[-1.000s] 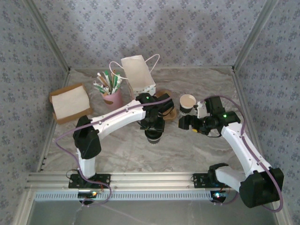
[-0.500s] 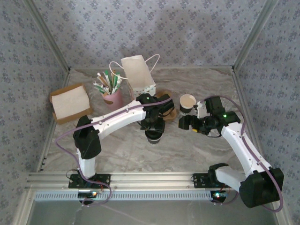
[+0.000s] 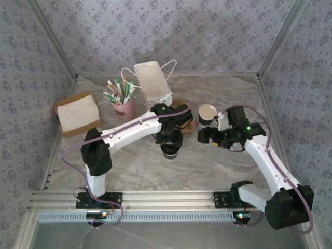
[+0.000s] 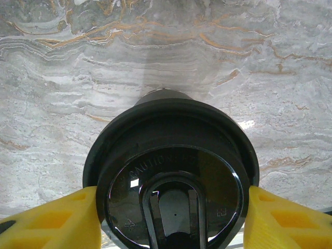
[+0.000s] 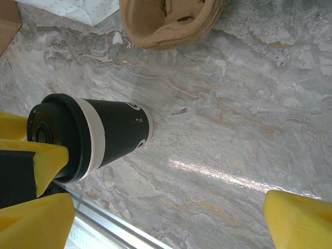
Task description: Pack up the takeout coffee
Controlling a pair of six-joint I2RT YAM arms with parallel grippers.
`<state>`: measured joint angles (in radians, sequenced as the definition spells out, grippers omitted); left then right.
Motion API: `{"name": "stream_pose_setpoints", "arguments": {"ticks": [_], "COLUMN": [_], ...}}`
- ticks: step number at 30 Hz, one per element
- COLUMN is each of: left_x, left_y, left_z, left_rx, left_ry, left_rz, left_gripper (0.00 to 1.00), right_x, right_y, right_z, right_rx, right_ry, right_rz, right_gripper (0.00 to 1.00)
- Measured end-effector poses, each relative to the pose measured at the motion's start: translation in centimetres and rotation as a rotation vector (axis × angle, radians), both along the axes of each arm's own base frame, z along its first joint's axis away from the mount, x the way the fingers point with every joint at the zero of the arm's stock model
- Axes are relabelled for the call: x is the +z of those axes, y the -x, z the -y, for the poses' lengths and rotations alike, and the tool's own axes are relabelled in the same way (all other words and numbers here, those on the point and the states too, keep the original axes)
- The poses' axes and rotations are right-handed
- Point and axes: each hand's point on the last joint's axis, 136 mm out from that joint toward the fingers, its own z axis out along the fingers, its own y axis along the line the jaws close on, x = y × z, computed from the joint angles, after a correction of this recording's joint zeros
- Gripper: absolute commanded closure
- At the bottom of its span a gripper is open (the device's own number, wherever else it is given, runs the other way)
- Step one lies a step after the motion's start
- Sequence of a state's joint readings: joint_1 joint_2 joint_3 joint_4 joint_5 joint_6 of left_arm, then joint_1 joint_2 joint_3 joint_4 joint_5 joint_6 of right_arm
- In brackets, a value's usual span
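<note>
The takeout coffee (image 5: 111, 132) is a dark-walled cup with a white band under a round black lid (image 4: 174, 171). It stands upright on the marble table (image 3: 135, 161) at mid-centre. My left gripper (image 3: 170, 146) reaches down over it, and its yellow fingers (image 4: 52, 220) press both sides of the lid rim, so it is shut on the cup. My right gripper (image 3: 206, 136) hovers just right of the cup, open, with bare marble between its yellow fingers (image 5: 301, 220).
An open dark-walled cup (image 3: 207, 113) with a cream inside stands behind my right gripper. A brown pulp cup carrier (image 3: 187, 123) lies behind the lidded cup. A white handled paper bag (image 3: 153, 83), a pink cup of straws (image 3: 124, 106) and a brown napkin box (image 3: 78, 114) line the back left.
</note>
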<state>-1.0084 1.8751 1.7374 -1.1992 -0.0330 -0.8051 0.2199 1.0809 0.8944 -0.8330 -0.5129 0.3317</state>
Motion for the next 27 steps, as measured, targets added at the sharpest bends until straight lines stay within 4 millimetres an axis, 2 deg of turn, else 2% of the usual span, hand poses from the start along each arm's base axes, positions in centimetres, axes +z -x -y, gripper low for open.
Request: {"name": "stream_pose_setpoints", "arguments": {"ticks": [27], "left_x": [-0.13], "left_y": [0.21], "left_z": [-0.04], "left_rx": [0.002], "left_ry": [-0.005], "left_rz": [0.002], "left_gripper": [0.40], "right_x": [-0.05], "right_y": [-0.02], "right_z": [0.00], "right_rx": [0.000], "right_ry": [0.000], "right_rz": [-0.002], "right_gripper": [0.04]}}
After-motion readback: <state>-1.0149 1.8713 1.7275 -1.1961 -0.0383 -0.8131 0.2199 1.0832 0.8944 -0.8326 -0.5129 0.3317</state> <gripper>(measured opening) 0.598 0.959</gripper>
